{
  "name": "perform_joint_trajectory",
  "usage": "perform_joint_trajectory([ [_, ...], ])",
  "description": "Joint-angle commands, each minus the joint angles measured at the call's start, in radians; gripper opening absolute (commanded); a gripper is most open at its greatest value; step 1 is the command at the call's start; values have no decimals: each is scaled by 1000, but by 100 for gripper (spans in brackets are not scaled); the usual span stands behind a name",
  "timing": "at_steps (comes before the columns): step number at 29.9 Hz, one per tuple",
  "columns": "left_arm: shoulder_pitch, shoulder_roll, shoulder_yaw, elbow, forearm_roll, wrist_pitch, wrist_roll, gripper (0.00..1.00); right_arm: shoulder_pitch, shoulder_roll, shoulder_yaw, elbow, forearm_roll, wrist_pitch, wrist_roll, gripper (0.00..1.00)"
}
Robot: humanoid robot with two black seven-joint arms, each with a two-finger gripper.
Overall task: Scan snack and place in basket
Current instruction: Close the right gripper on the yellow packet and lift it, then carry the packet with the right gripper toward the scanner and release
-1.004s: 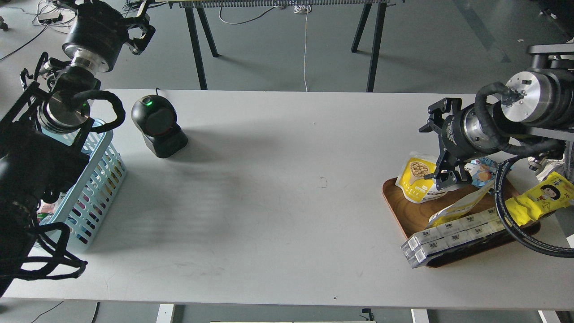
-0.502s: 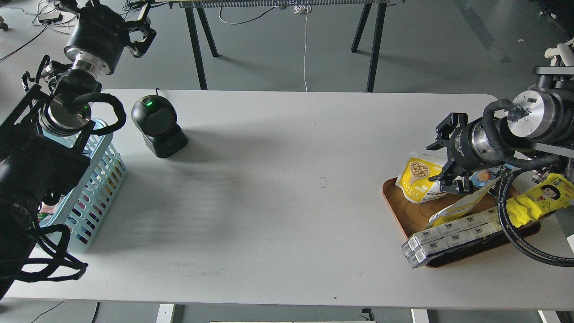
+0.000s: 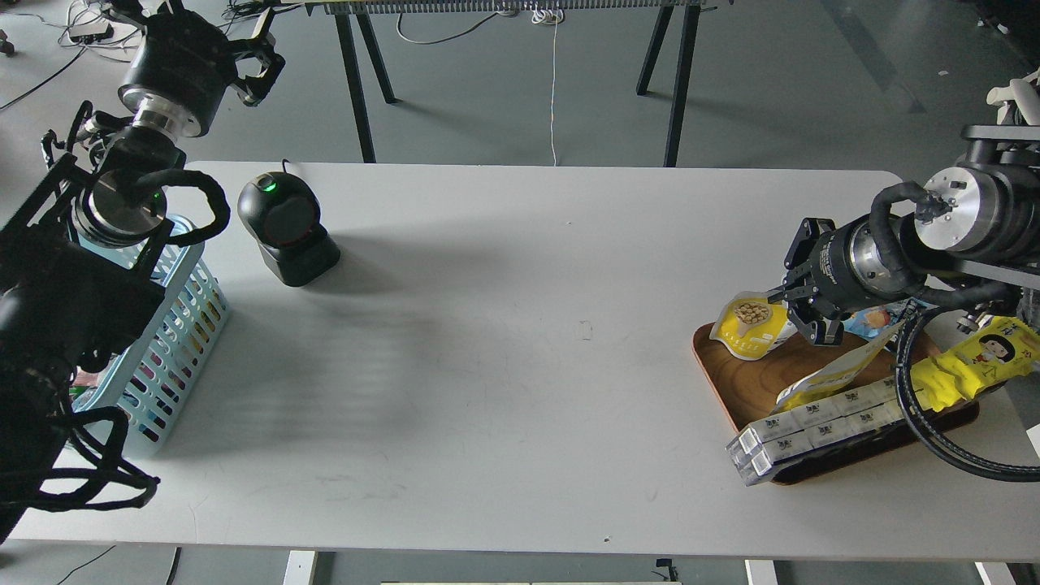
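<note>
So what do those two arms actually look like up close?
Both are black with thick, drum-shaped joints and bright silver metal rings between segments. Black ribbed cable hoses loop around them. The right gripper is black, with short angular jaws; the left gripper is similarly dark. A small green light glows on the scanner beside the left arm.

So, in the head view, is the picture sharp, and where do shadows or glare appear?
Head view: sharp overall; the scanner throws a soft shadow to its right on the table; the left arm's broad shadow lies beside the basket; slight glare on the boxes.
</note>
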State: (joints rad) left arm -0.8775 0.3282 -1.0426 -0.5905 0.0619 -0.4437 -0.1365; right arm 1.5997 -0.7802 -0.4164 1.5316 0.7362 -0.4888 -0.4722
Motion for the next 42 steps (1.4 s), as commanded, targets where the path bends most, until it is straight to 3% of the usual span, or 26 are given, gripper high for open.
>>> perform_joint_trajectory([
  [1,0,0,0,0,-1,0,0,100,6,-8,25,7,-7,0,-2,1],
  [17,0,0,6,0,1,2,0,100,111,-19,168,47,-21,0,1,0],
  [29,0,0,7,3,1,10,0,100,31,309,301,-73,-40,0,37,0],
  [42,-1,3,7,3,1,11,0,100,-202,553,473,-225,-224,0,35,0],
])
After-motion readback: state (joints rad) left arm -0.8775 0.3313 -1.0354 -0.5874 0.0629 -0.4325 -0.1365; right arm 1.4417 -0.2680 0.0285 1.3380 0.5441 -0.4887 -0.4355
